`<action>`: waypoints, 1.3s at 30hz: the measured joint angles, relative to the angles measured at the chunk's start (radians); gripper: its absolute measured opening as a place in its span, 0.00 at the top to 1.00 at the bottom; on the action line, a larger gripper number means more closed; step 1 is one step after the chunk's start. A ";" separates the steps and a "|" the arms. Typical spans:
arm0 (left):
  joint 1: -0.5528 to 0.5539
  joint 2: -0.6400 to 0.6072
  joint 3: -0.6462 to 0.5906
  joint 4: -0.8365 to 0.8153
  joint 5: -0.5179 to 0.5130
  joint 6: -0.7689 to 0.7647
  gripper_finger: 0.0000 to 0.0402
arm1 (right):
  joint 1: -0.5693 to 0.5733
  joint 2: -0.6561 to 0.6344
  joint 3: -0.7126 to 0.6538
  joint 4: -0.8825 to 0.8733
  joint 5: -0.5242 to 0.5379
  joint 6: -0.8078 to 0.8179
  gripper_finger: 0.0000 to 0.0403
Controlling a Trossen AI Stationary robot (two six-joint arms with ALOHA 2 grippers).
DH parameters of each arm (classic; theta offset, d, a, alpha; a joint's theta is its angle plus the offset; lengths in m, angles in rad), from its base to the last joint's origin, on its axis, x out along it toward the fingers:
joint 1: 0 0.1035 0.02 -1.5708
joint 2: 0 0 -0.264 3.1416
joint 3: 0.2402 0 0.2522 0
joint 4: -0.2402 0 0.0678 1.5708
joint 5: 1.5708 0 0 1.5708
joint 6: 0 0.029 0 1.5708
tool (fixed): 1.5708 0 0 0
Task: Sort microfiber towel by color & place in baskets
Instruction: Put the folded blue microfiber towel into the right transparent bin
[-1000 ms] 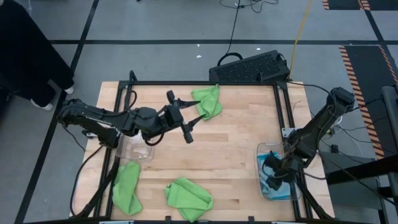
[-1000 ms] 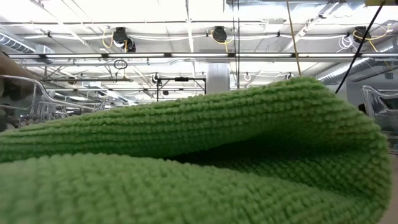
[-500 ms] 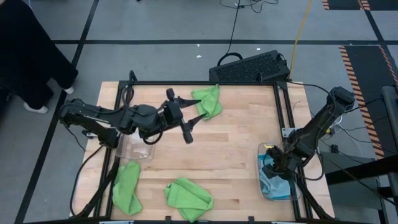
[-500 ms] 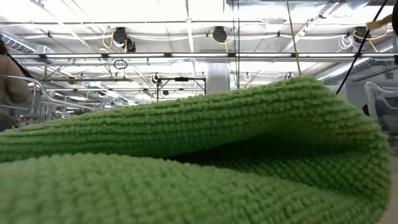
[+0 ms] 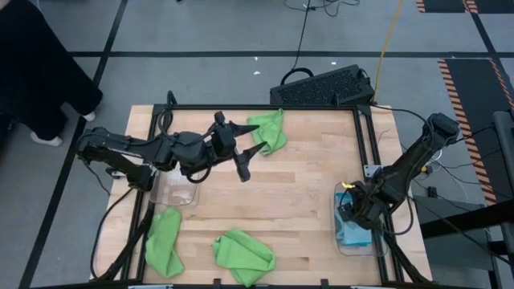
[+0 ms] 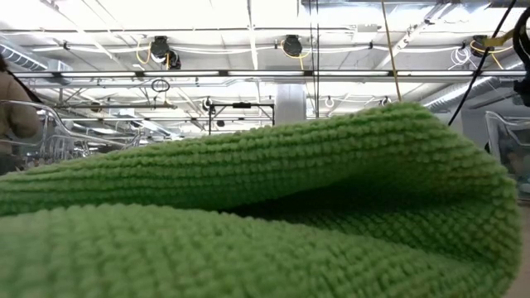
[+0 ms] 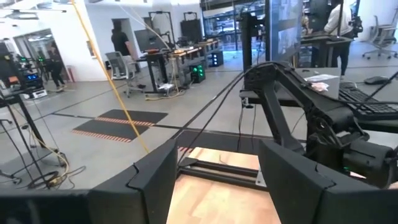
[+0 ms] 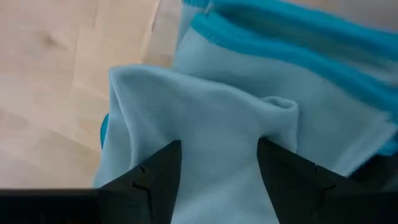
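Now the right gripper [image 5: 351, 215], fingers apart, lowers onto the blue towels [image 5: 354, 234] binned near the tabletop's right edge; blues still being worked on

Wooden table [image 5: 297, 193] with a black frame along its edges. Lying directly on it: one lime green towel [image 5: 269, 132] at the far edge near the middle; a second green towel [image 5: 163, 243] at the near left corner; a third green towel [image 5: 243, 254] at the near edge, centre; a clear basket [image 5: 175, 195] near the left edge; a second clear basket [image 5: 340, 242] near the right edge, holding light blue towels [image 5: 353, 233].
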 joint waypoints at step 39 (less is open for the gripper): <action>-0.024 -0.001 -0.002 -0.084 -0.110 0.093 0.43 | -0.006 0.097 0.048 -0.076 0.063 0.080 0.89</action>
